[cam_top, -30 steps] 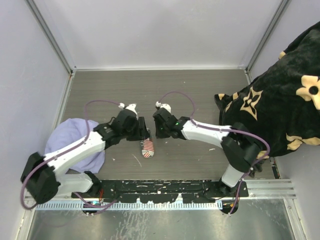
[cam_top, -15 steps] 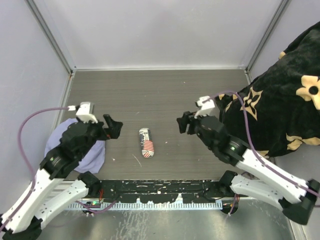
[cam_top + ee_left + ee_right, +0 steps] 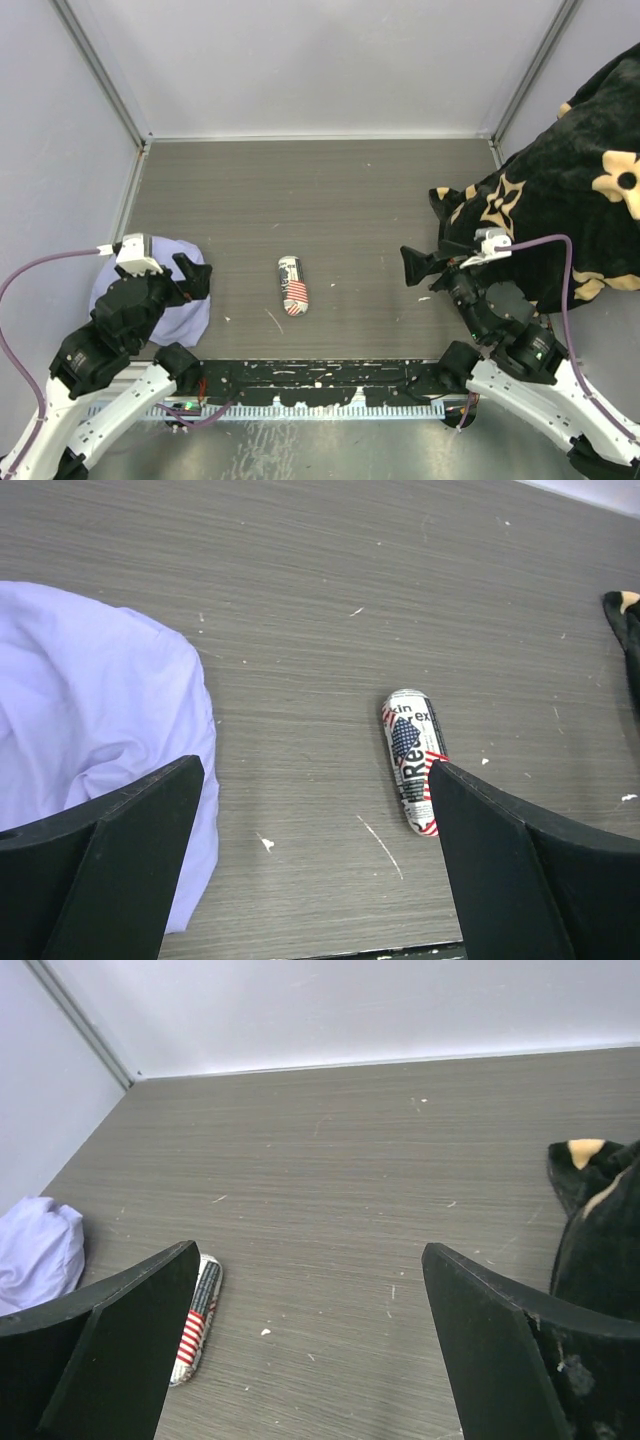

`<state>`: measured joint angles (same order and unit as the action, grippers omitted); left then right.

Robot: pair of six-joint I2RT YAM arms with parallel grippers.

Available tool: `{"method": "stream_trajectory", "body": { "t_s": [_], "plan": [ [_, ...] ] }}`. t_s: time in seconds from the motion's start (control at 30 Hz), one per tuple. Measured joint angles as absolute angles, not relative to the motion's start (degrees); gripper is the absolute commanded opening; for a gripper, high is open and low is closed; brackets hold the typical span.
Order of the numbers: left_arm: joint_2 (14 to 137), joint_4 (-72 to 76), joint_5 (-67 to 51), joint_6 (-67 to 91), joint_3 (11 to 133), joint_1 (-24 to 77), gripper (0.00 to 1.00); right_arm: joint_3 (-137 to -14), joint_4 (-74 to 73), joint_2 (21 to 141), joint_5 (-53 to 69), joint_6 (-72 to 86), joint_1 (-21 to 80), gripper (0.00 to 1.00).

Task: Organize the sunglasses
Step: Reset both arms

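Bright, flat, even light covers the table (image 3: 330,190), and only a faint soft shadow hugs the flag-patterned case (image 3: 293,285). There is no glare on the wood grain, while the metal strip (image 3: 320,445) at the near edge gives a dull sheen. The dark patterned fabric (image 3: 560,200) swallows detail. In both wrist views the near fingers (image 3: 110,870) read as black, slightly soft shapes and the tabletop beyond is sharp.

The table (image 3: 330,190) is matt grey wood-grain; the cloth (image 3: 90,700) soft, creased fabric; the left hand (image 3: 315,770) matt black plastic.
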<state>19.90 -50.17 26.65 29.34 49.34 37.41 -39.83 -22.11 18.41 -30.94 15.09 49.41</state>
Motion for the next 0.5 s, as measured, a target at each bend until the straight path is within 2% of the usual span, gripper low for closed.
{"method": "stream_trajectory", "body": {
  "t_s": [0.5],
  "plan": [
    [21.17, -51.46, 28.62, 29.54, 49.30, 39.29, 0.98, -39.72, -28.12, 14.20, -35.14, 14.87, 49.41, 1.00]
  ]
}}
